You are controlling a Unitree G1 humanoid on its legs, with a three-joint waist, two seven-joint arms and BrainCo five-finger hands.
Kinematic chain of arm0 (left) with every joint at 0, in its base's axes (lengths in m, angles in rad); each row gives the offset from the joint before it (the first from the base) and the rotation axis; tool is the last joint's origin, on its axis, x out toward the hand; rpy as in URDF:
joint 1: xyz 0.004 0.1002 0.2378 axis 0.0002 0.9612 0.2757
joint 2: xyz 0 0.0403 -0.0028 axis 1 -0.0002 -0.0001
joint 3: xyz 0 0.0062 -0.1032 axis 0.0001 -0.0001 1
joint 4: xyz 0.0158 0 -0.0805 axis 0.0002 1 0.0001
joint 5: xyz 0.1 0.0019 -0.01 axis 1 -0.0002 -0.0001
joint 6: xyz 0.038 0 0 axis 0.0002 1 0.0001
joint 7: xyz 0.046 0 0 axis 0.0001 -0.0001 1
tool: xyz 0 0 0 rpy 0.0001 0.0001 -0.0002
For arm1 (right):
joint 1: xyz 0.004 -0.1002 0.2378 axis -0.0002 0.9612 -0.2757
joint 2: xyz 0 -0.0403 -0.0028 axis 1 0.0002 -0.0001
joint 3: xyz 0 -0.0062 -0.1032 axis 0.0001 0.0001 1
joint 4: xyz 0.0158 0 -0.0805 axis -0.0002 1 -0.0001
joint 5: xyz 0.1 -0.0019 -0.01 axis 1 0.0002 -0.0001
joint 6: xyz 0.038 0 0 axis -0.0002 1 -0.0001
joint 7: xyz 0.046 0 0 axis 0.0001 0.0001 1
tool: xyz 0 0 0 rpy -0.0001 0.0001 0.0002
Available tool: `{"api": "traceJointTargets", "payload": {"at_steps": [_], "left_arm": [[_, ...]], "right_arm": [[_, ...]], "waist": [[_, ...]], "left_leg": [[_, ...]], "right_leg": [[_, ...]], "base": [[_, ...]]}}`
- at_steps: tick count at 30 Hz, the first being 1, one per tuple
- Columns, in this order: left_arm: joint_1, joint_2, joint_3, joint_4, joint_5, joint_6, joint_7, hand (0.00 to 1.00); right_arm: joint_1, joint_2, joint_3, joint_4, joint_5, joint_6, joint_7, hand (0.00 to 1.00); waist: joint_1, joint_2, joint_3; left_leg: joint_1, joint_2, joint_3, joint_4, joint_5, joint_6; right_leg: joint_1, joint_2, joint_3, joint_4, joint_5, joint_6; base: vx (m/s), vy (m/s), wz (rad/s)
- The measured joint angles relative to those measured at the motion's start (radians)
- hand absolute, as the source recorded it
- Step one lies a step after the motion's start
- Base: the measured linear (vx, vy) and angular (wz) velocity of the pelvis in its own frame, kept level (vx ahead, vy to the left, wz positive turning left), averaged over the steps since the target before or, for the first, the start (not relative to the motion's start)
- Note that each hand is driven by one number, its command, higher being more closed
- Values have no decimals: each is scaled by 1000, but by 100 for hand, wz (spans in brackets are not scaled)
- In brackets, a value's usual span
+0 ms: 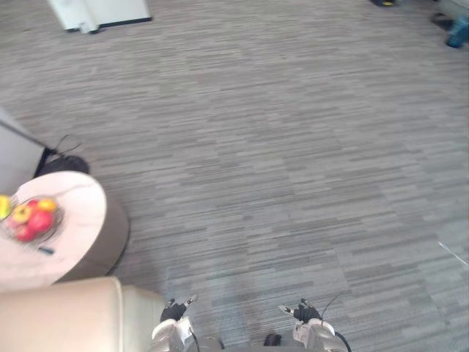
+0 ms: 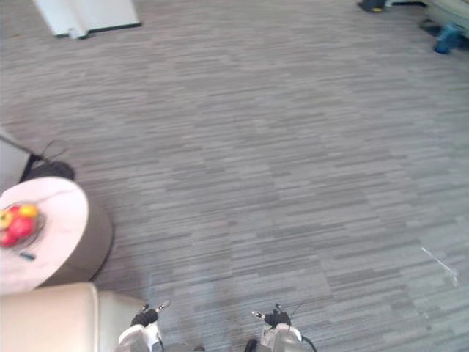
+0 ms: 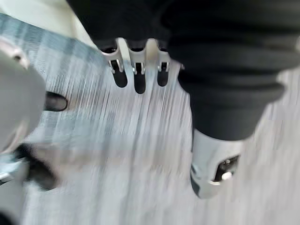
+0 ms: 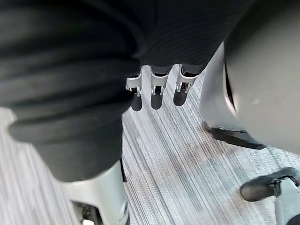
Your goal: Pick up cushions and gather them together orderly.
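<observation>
Left hand [image 1: 174, 312] and right hand [image 1: 304, 314] low, fingers slack and straight, carrying nothing.
Cream padded corner [image 1: 66, 315] just beside left hand: cushion or sofa arm, cannot tell. Could clip round table [image 1: 84, 213] and spill fruit bowl [image 1: 29, 216] if turned that way carelessly. Grey striped carpet [image 1: 293, 147], flat and short-piled; white stand [image 1: 99, 13] well off.

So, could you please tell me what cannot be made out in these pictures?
Beige seat: cut off by the eye views' lower left corner; sofa or cushion, cannot tell.
Fruit bowl: the left edge cuts it.
Blue thing: top right, cut by the edge, too small to name.
</observation>
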Motion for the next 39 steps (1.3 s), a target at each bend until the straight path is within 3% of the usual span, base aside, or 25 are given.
{"api": "traceJointTargets", "payload": {"at_steps": [3,4,6,8,9,10,11,13,14,15,16,19,20,21,22,23,25,27,29,31,33,34,35,36,39], "left_arm": [[2,13,-18,-8,9,-14,0,0],[4,11,-19,-7,19,-19,0,0],[5,16,8,-13,20,-26,1,0],[10,14,43,-22,20,-26,5,0],[24,22,53,-21,16,-27,6,0],[22,33,49,-25,15,-28,5,0],[10,39,39,-32,18,-27,4,0],[5,29,30,-53,17,-22,0,0],[8,21,28,-68,18,-22,0,0],[15,12,29,-77,18,-20,0,0],[17,11,31,-79,16,-19,-1,0],[-4,11,54,-91,17,-13,1,0],[0,2,64,-105,17,-11,0,0],[1,0,61,-105,17,-9,0,0],[3,-1,41,-106,17,-2,0,0],[6,-2,28,-106,17,0,0,0],[5,3,2,-105,18,4,2,0],[-7,-3,0,-97,18,-1,4,0],[-18,-1,-1,-68,18,-2,7,0],[-13,6,-24,-46,19,-2,7,0],[0,23,-58,-38,20,-1,7,0],[10,41,-60,-36,20,-2,7,0],[0,31,-58,-19,20,3,9,0],[-8,32,-56,-10,20,4,7,0],[-25,32,-43,-6,21,1,8,0]], "right_arm": [[14,-41,-9,37,1,6,-8,0],[21,-51,-12,38,1,4,-9,0],[22,-46,-34,40,3,0,-12,0],[34,-43,-38,29,2,1,-22,0],[40,-40,-41,24,3,1,-27,0],[39,-37,-54,23,3,2,-29,0],[26,-39,-76,30,3,12,-31,0],[7,-38,-94,34,10,21,-31,0],[4,-36,-107,34,13,22,-30,0],[0,-31,-122,32,19,23,-29,0],[1,-28,-122,32,19,24,-30,0],[3,4,-121,21,20,34,-17,0],[12,16,-121,16,19,33,-14,0],[15,18,-122,16,19,33,-14,0],[12,22,-120,12,19,32,-10,0],[12,23,-119,-2,19,31,-7,0],[19,17,-112,-46,19,22,-2,0],[17,5,-102,-57,17,14,-1,0],[-5,-16,-95,-45,16,3,-2,0],[-11,-37,-84,-24,9,1,-3,0],[-26,-55,-63,-6,7,9,-5,0],[-12,-58,-42,8,8,14,-4,0],[-18,-75,-41,23,14,14,-2,0],[-41,-100,-40,26,13,19,-4,0],[-45,-103,-40,39,11,21,-3,0]], "waist": [[-20,-32,15],[-32,-20,16],[-30,-26,22],[-10,-1,37],[4,-4,42],[17,-19,43],[20,-18,49],[27,-18,60],[31,-17,62],[46,-3,61],[52,3,61],[55,-18,57],[55,-30,48],[56,-33,47],[63,-37,46],[62,-36,47],[38,-32,47],[20,-12,48],[11,-9,55],[-4,-9,56],[-23,-29,63],[-35,-67,70],[-36,-32,75],[-35,-11,77],[-36,17,71]], "left_leg": [[-23,-29,-106,20,-54,-34],[-55,2,-102,57,29,-31],[-155,44,-106,365,44,-16],[-246,115,-106,649,165,48],[-287,116,-119,744,303,58],[-327,101,-132,802,296,39],[-388,63,-163,787,71,46],[-443,-6,-189,558,-20,27],[-453,-29,-198,430,-15,20],[-452,-45,-224,182,41,-31],[-448,-38,-216,163,120,-9],[-399,-47,-151,182,16,42],[-351,-48,-121,170,-10,65],[-332,-48,-112,165,-21,69],[-266,-53,-86,136,-38,67],[-218,-59,-78,113,-46,69],[-83,-74,-78,39,-51,67],[36,-69,-80,-44,-50,66],[140,-51,-76,-112,-50,65],[190,-31,-78,-130,-50,65],[241,-36,-103,-152,-50,65],[272,-67,-125,-169,-47,61],[296,-41,-154,-173,-42,41],[294,-17,-169,-165,7,-33],[266,26,-216,-41,113,-76]], "right_leg": [[97,-14,68,-59,3,0],[121,5,77,-61,0,2],[179,17,107,-110,-12,29],[238,57,165,-144,-25,40],[273,49,217,-162,-27,38],[285,35,247,-170,-33,35],[287,24,299,-168,-50,19],[280,-5,354,-174,-62,20],[281,-16,383,-176,-70,19],[285,-27,444,-175,-99,58],[290,-27,467,-176,-111,79],[283,-53,545,-110,-52,103],[243,-60,560,18,-40,157],[223,-60,560,77,-37,178],[141,-67,559,289,-1,289],[82,-70,555,439,46,360],[-34,-107,448,765,82,345],[-111,-164,287,849,55,243],[-167,-190,137,713,-18,145],[-201,-171,50,465,-18,117],[-207,-124,30,101,109,104],[-206,-118,59,-37,262,72],[-208,-86,71,2,306,22],[-212,-61,81,11,272,10],[-193,9,97,48,177,-24]], "base": [[244,-28,-61],[196,-3,-40],[172,9,-49],[179,87,-94],[240,165,-115],[285,205,-113],[286,205,-85],[291,219,-92],[305,252,-134],[267,231,-121],[370,309,-123],[526,307,-64],[363,188,-38],[545,263,-59],[363,151,-48],[450,158,-40],[482,106,11],[511,50,17],[436,-23,2],[560,-139,9],[618,-215,24],[487,-199,11],[718,-284,-27],[565,-233,-51],[579,-230,-51]]}}
